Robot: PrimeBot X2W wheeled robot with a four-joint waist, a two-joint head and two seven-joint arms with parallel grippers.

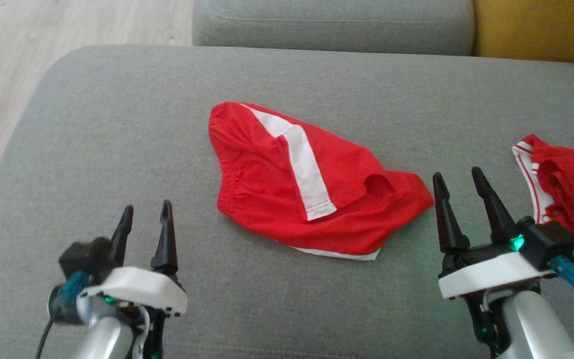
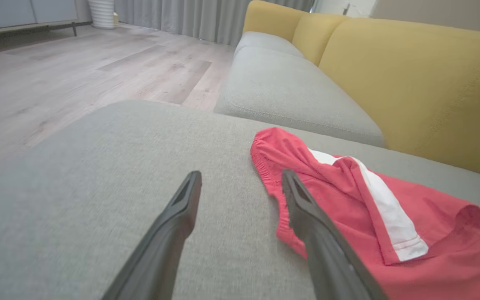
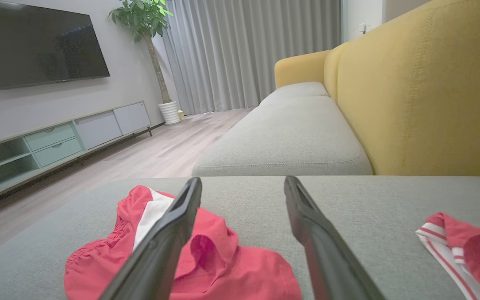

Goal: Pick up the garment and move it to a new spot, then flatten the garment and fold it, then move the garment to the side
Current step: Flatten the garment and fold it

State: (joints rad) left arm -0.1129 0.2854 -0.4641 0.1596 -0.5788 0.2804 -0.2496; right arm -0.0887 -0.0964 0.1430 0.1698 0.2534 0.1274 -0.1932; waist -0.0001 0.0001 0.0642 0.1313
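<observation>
The garment (image 1: 297, 184), red shorts with a white side stripe, lies crumpled in the middle of the grey sofa cushion (image 1: 117, 124). It also shows in the left wrist view (image 2: 373, 216) and the right wrist view (image 3: 206, 258). My left gripper (image 1: 145, 212) is open and empty, to the lower left of the shorts and apart from them. In its own wrist view the left gripper (image 2: 242, 177) points at bare cushion just left of the waistband. My right gripper (image 1: 459, 177) stands open and empty just right of the shorts' edge, and in its own view (image 3: 243, 181) points at bare cushion between the shorts and the other garment.
A second red garment with white trim (image 1: 566, 189) lies at the cushion's right edge. Another grey seat cushion (image 1: 332, 25) and a yellow backrest (image 1: 541, 25) lie beyond. Wooden floor (image 1: 43, 40) borders the cushion's left side.
</observation>
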